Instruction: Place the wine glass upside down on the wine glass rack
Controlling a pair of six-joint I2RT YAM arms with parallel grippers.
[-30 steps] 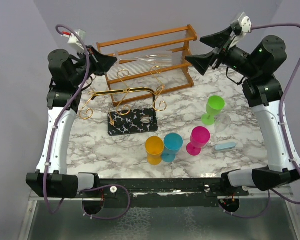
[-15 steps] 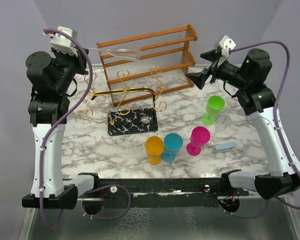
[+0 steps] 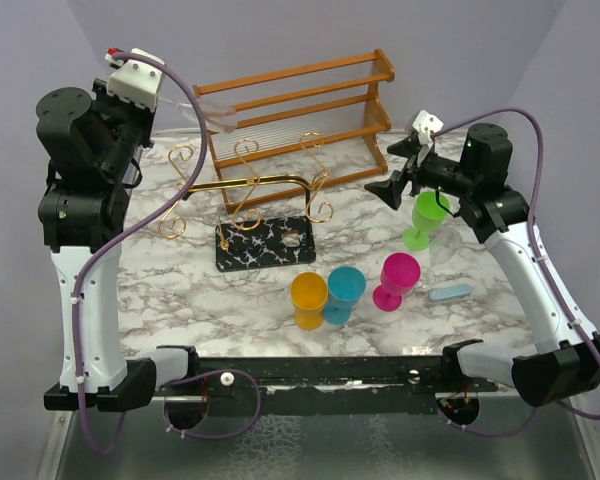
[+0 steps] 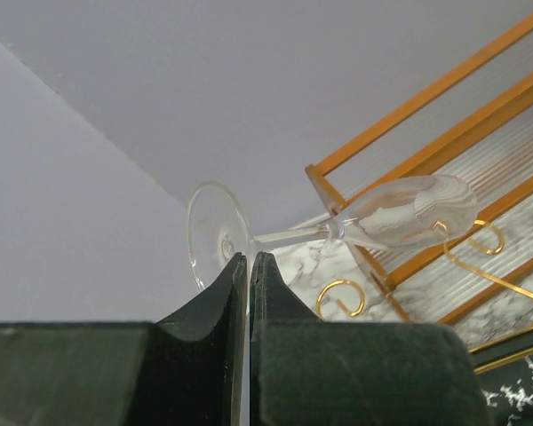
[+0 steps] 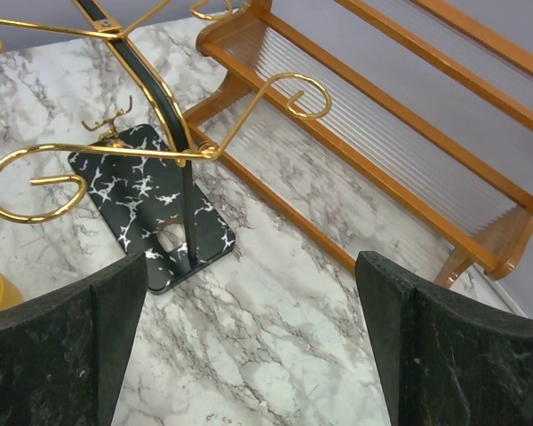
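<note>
One wine glass is pinched by its foot between the closed left fingers, held sideways in the air; the right fingers are spread wide.

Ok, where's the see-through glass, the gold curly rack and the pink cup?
wine glass [image 4: 400, 217]: left wrist view, on its bowl.
wine glass rack [image 3: 252, 246]: top external view, on its black base.
pink cup [image 3: 401, 272]: top external view, on its bowl.

The wine glass rack is gleaming gold over a black, white-veined base; the bench is showing grey-veined white marble.
</note>
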